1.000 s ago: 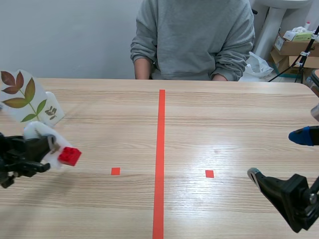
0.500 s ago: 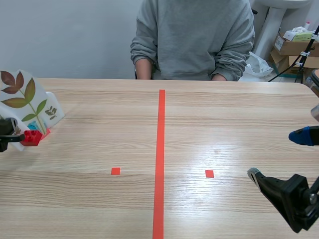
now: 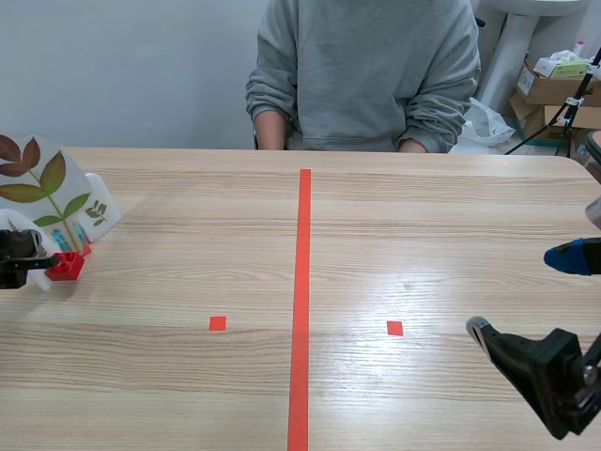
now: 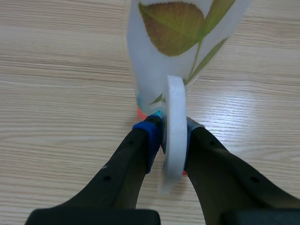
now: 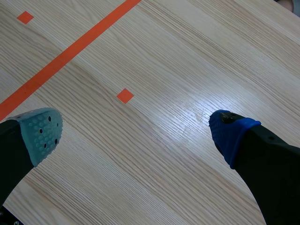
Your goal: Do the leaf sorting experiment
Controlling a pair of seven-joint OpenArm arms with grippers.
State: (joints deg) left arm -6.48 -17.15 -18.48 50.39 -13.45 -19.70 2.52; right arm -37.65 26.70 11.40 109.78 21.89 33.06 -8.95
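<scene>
Table [image 3: 441, 216]: light wood-grain top, fills most of scene view, far right corner rounded. Orange-red tape line [image 3: 301, 282] runs down middle, away from robot; small tape square on each side, left square [image 3: 218, 323], right square [image 3: 394, 328]. Soft glare on tabletop right of line. Wall [image 3: 122, 66] behind: plain pale grey. Person [image 3: 364, 70] in grey sweatshirt seated at far edge, centre. Far right of room: white pedestal [image 3: 512, 47], cardboard boxes [image 3: 547, 89] stacked beside it, white plastic bag [image 3: 484, 124] lower, near table edge, thin black stand [image 3: 574, 105] crossing boxes.
</scene>
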